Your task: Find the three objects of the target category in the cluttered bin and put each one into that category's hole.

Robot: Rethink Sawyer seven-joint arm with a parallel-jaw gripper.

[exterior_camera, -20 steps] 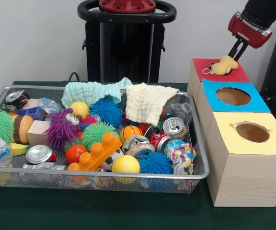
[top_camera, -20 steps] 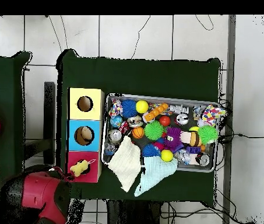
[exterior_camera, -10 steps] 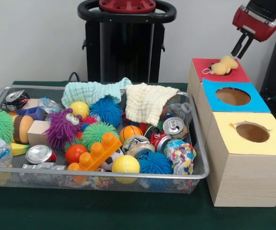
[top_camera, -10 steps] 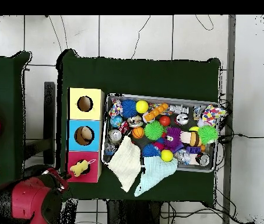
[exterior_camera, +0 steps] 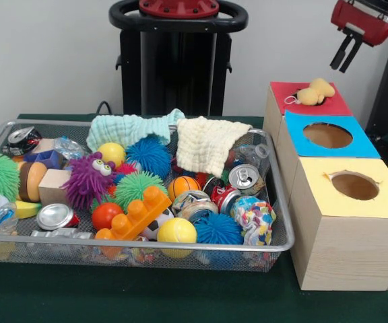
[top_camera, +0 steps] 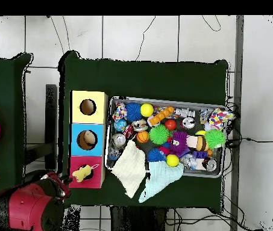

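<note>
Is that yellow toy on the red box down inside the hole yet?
No, the yellow toy lies on top of the red box, sticking up over its hole.

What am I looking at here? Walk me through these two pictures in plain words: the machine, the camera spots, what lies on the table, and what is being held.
The machine is a red and black robot arm. Its grasping part, the pincer, hangs open and empty at the top right of the front view.

One picture is taken from across the table, facing the robot. The other looks straight down from above, so it is turned half round against the first.

On the green table stands a wire mesh bin crammed with things: spiky balls, crushed cans, an orange toy brick, a purple fuzzy toy and two cloths draped over the far rim.

Beside it are three wooden boxes, each with a hole on top: yellow box, blue box and red box. A small yellow plush toy sits at the red box's hole, not fully inside.
</note>
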